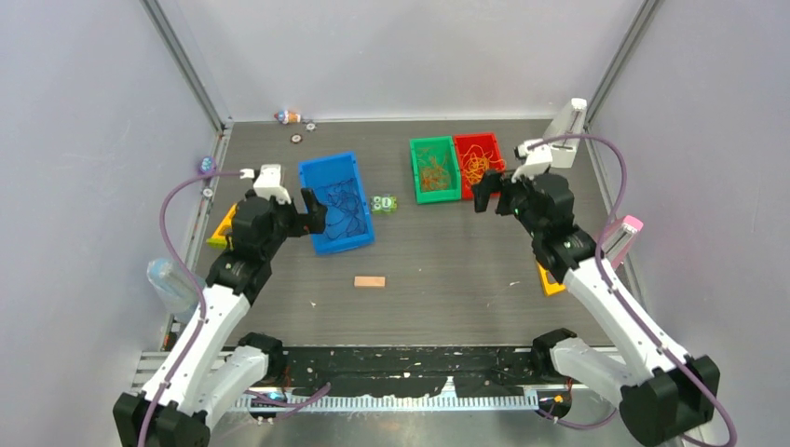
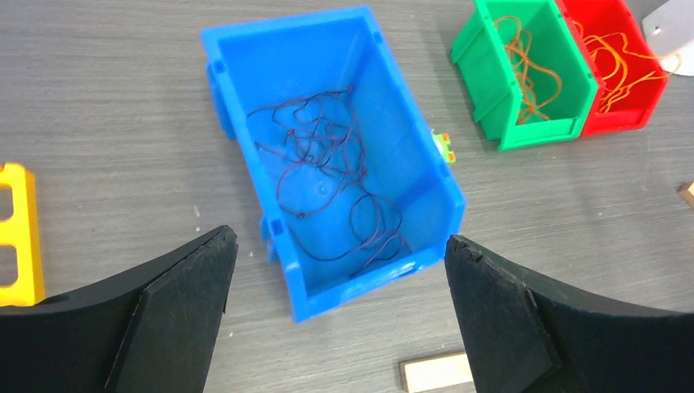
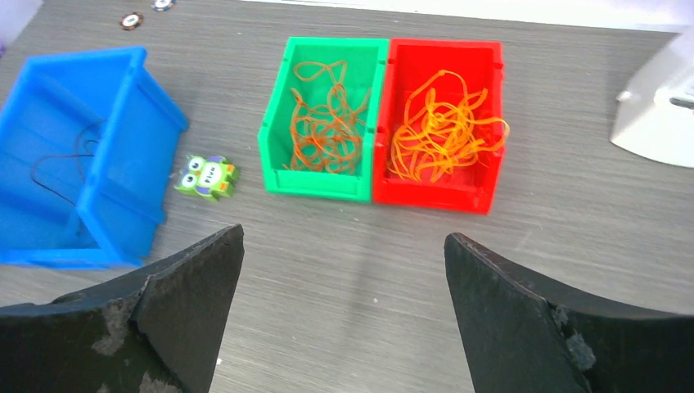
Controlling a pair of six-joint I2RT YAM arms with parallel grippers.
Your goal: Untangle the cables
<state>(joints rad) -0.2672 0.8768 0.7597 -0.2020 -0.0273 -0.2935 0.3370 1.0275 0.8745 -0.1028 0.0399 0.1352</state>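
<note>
Dark purple cables (image 2: 327, 176) lie in loose loops inside the blue bin (image 1: 315, 177), also seen in the left wrist view (image 2: 237, 98). Orange cables (image 3: 327, 123) sit in the green bin (image 3: 315, 184). Yellow-orange cables (image 3: 442, 131) sit in the red bin (image 3: 434, 195). My left gripper (image 1: 312, 212) is open and empty, just left of the blue bin's near end; in its wrist view (image 2: 337, 246) the bin lies between and beyond its fingers. My right gripper (image 1: 492, 194) is open and empty, near the red bin's front; its wrist view (image 3: 344, 241) shows bare table between the fingers.
A small green toy (image 1: 384, 203) sits between the blue and green bins. A wooden block (image 1: 369, 281) lies mid-table. Yellow pieces lie at the left (image 1: 224, 226) and right (image 1: 550, 282) edges. A white device (image 1: 559, 135) stands back right. Small items (image 1: 291, 117) sit at the back wall.
</note>
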